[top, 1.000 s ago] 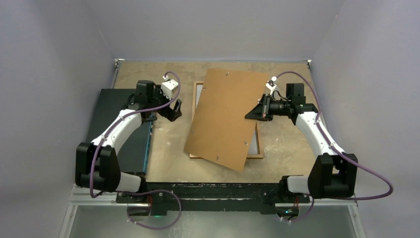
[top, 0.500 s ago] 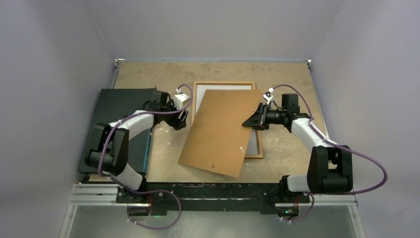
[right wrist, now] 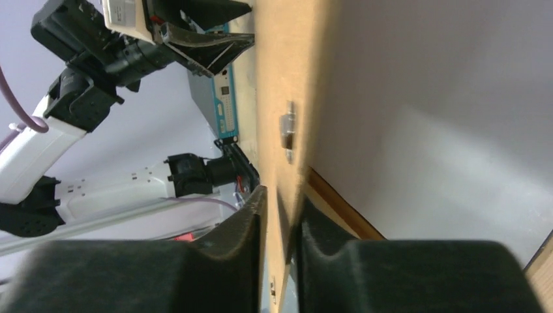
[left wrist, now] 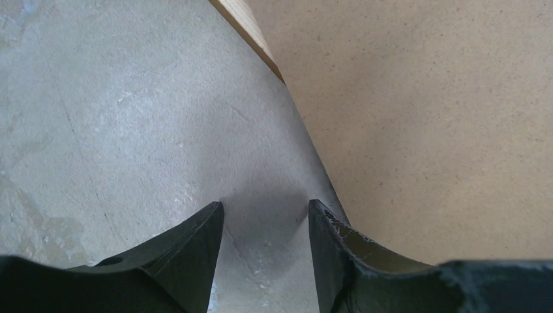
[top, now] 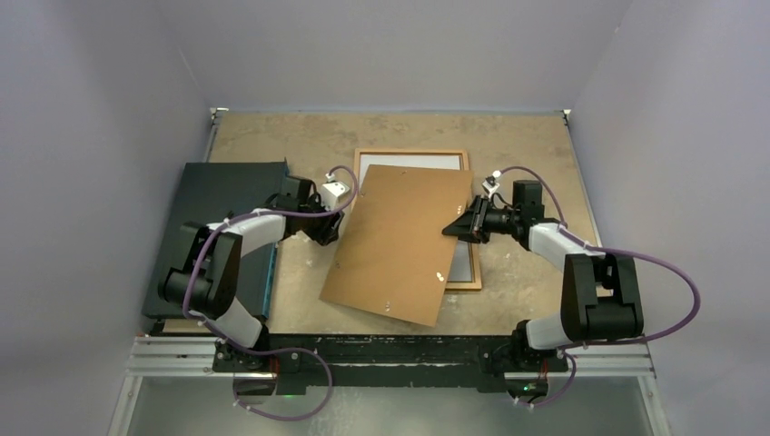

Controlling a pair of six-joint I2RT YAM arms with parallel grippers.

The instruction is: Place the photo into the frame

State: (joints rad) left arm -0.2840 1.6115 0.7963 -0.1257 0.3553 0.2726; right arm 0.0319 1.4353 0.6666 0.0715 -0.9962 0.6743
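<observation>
The thin orange-brown frame [top: 413, 153] lies flat at the middle of the table, and a pale surface shows inside it. A plain brown backing board [top: 399, 241] lies skewed over most of it. The photo is hidden. My right gripper [top: 454, 227] is at the board's right edge. In the right wrist view the board [right wrist: 283, 78] runs edge-on between the jaws of that gripper [right wrist: 282, 192], which stand slightly apart around it, so it is open. My left gripper [left wrist: 264, 205] is open at the board's left edge [left wrist: 424, 117], with only bare table between its fingers.
A dark flat box [top: 222, 227] lies at the left of the table, under the left arm. The worn tan tabletop [top: 527, 163] is walled in on the left, back and right. Small metal tabs [right wrist: 287, 127] stick out of the board.
The board has dropped and slid toward the near left, uncovering the frame's top rail. My left gripper came down to the board's edge while narrowing. The right jaws eased apart.
</observation>
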